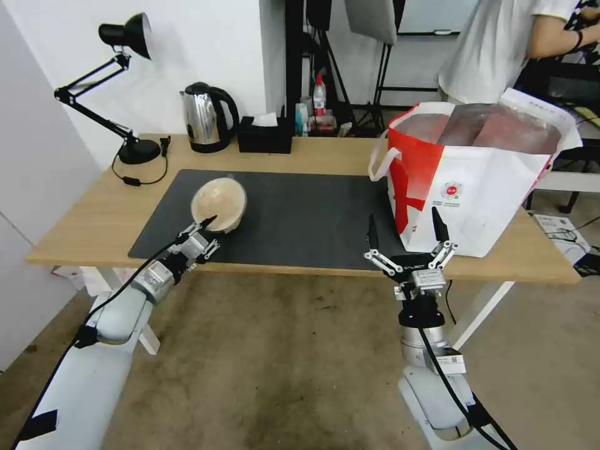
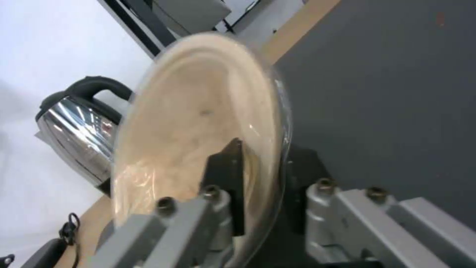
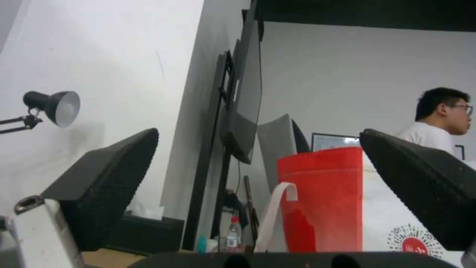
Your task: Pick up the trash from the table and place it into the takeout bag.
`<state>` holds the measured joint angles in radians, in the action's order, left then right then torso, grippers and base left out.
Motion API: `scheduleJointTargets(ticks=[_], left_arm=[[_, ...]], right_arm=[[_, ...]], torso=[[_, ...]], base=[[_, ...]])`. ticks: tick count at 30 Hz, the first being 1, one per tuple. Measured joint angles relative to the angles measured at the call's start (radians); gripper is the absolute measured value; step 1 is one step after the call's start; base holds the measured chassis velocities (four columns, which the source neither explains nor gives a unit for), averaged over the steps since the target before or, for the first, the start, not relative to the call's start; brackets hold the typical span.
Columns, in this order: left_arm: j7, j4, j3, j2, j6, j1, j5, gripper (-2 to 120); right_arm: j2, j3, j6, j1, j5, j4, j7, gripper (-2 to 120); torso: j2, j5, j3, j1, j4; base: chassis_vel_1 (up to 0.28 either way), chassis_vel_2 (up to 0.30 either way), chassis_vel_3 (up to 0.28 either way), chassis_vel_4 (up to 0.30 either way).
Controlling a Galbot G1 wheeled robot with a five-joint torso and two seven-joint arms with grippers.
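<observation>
While the left gripper (image 1: 209,226) closes on the rim of the round beige bowl (image 1: 219,204), resting on the dark grey mat (image 1: 300,215), the right gripper (image 1: 406,231) waits wide open beside the takeout bag (image 1: 475,175) on the counter (image 1: 94,219).

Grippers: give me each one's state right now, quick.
Left gripper: closing on the rim of the round beige bowl, resting on the table's mat.
Right gripper: open, holding nothing, beside the takeout bag.
</observation>
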<state>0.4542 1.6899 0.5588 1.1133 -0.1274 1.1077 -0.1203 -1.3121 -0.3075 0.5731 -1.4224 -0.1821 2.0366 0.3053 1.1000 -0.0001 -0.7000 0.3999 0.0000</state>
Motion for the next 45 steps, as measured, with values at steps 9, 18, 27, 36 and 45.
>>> scheduleJointTargets(ticks=[9, 18, 27, 36, 45], left_arm=[[0.0, -0.004, -0.001, 0.007, -0.003, -0.001, -0.001, 1], [0.0, 0.002, 0.007, 0.011, -0.007, 0.008, -0.001, 1], [-0.001, 0.024, 0.028, 0.007, -0.024, 0.032, 0.002, 1], [-0.044, 0.094, 0.012, -0.016, -0.061, 0.017, 0.059, 1], [-0.092, 0.182, -0.015, -0.06, -0.061, -0.031, 0.125, 1]], right_arm=[[0.003, -0.002, -0.002, -0.003, 0.002, 0.004, 0.0, 100], [0.005, -0.008, -0.004, -0.013, 0.003, 0.016, 0.0, 100], [0.003, -0.006, -0.004, -0.019, 0.003, 0.021, 0.0, 100], [0.008, -0.005, -0.004, -0.035, 0.002, 0.044, 0.0, 100], [0.017, -0.022, 0.005, -0.099, -0.003, 0.081, -0.003, 100]], torso=[[0.0, 0.0001, 0.0, 0.0, 0.0001], [0.0, 0.0, 0.0, 0.0, -0.0001], [0.0, 0.0, 0.0, 0.0, 0.0001], [0.0, 0.0001, 0.0, 0.0, 0.0], [0.0, 0.0002, 0.0, 0.0, -0.0001]], base=[[0.0, 0.0, 0.0, 0.0], [0.0, 0.0, 0.0, 0.0], [0.0, 0.0, 0.0, 0.0], [0.0, 0.0, 0.0, 0.0], [0.0, 0.0, 0.0, 0.0]])
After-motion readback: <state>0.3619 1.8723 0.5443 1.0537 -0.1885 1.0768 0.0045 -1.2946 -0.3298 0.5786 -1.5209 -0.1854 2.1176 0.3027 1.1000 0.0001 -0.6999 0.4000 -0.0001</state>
